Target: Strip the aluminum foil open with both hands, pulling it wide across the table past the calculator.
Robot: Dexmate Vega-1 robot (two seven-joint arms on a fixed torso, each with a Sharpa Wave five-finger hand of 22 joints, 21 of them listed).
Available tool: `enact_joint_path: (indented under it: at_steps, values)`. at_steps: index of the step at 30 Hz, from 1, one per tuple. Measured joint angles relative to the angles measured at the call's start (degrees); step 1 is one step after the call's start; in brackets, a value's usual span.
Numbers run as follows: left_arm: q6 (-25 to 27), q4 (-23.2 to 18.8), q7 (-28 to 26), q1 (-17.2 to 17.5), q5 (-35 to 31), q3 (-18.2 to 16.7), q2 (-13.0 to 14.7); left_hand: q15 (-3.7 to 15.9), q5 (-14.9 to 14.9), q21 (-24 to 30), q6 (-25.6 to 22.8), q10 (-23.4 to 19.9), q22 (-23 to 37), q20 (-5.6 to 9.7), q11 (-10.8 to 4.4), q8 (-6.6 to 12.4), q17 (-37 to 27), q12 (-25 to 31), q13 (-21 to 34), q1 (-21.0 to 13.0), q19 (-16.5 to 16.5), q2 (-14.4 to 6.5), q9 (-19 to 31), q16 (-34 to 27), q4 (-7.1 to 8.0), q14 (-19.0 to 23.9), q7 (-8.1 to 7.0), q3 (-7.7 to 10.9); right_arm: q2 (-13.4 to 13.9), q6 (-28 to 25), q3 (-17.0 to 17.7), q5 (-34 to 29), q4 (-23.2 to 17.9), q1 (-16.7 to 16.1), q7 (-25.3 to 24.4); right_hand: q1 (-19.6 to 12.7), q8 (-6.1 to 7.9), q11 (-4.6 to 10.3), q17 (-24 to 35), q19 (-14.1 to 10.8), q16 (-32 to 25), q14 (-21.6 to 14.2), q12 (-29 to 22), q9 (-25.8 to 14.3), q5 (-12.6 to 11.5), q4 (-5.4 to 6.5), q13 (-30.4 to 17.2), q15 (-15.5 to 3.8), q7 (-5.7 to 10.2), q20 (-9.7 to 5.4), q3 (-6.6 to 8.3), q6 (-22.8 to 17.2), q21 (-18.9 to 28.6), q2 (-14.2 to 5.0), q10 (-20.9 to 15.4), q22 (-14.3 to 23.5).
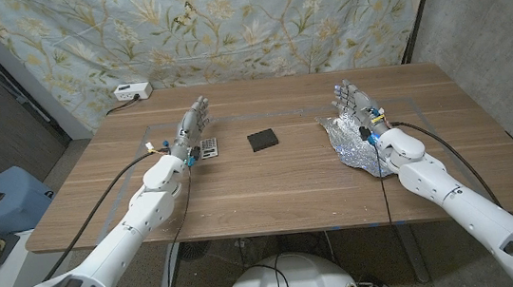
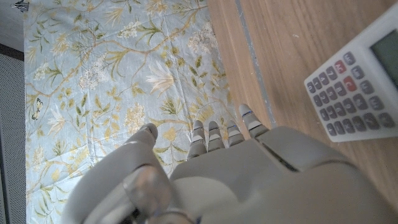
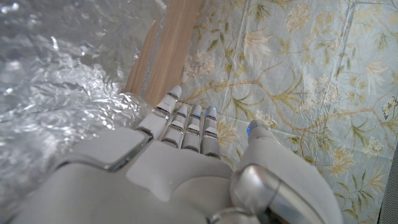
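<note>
Head view: wooden tabletop [image 1: 270, 185] with a flowery blue cloth [image 1: 225, 23] hanging behind it. Crumpled aluminum foil [image 1: 350, 143] sitting on the robot's right side of the tabletop, fairly flat and spread out. Right robot hand [image 1: 356, 104] up over the far part of the foil, fingers straight and apart, gripping nothing. Can't tell from up here if the hand actually touches the foil or just hangs above it.

Left robot hand [image 1: 193, 123] over on the other side, fingers also extended and loosely apart, nothing in it. Calculator [image 1: 207, 149] lying just beside that hand, on the side toward the middle of the tabletop. Small black flat thing [image 1: 263, 140] between the calculator and the foil, apart from both. White power strip [image 1: 132, 92] near the far left corner.

Left wrist view: back of the left robot hand [image 2: 249, 174], fingers [image 2: 214, 138] pointing toward the cloth [image 2: 112, 74], calculator [image 2: 357, 84] lying close by on the wood, keys and screen facing up.

Right wrist view: back of the right robot hand [image 3: 186, 162] with wrinkly, shiny foil [image 3: 62, 81] right alongside it, fingers [image 3: 186, 124] reaching past the tabletop edge toward the cloth [image 3: 298, 68].
</note>
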State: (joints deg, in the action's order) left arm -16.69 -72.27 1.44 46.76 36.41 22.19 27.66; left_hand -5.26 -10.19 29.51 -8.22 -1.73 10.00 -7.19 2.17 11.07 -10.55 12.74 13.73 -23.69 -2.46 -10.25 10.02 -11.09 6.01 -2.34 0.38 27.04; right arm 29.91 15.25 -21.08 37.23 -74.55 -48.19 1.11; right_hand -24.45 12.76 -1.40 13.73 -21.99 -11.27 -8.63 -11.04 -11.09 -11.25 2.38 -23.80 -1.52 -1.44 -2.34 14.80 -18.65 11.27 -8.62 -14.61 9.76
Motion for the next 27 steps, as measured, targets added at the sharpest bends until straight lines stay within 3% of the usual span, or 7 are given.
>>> enact_joint_path:
  at_steps: [9,24,27]
  values:
    - [-0.4,0.9,-0.4,-0.6,-0.7,0.7,-0.8,-0.49,0.0,0.0,-1.1,-0.5,0.0,0.0,0.52,0.0,0.2,0.0,-0.2,-0.5,0.0,0.0,0.0,0.0,-0.71,0.5,0.94,0.71,0.5,-0.8,0.2,0.0,-0.7,-0.3,-0.7,0.0,0.0,-0.1,0.0,0.0,0.0,0.0,0.0,0.0,0.0,-0.24,0.2,0.0,0.0,0.0,0.24,0.0,0.0,0.0,-0.1,0.0]
    - [-0.2,0.1,-1.0,-0.4,-1.5,1.3,-0.9,-0.48,0.0,-0.3,-1.1,-0.8,0.0,0.33,0.81,0.0,0.2,0.0,-0.5,-0.5,0.3,0.0,0.0,0.0,-1.35,0.5,0.94,1.34,2.6,-1.5,0.5,-2.1,-4.3,-1.4,-3.0,-1.2,-0.27,-0.32,-0.4,0.0,0.0,0.1,0.0,0.0,0.0,-1.52,1.1,0.07,0.0,0.0,0.86,0.0,0.0,0.3,0.1,0.0]
    - [-0.2,0.1,-1.0,-0.4,-1.6,1.4,-0.9,-0.48,0.0,-0.3,-1.3,-0.8,0.0,0.33,0.81,0.0,0.2,0.0,-0.7,-0.5,0.3,0.0,0.0,0.0,-1.27,0.5,1.16,1.74,3.0,-1.8,0.6,-2.5,-4.9,-1.7,-3.5,-1.4,-0.27,-1.15,-0.6,0.0,0.0,0.2,0.0,0.1,0.0,-1.81,1.2,0.23,0.0,0.0,0.85,0.0,0.0,0.46,0.1,0.0]
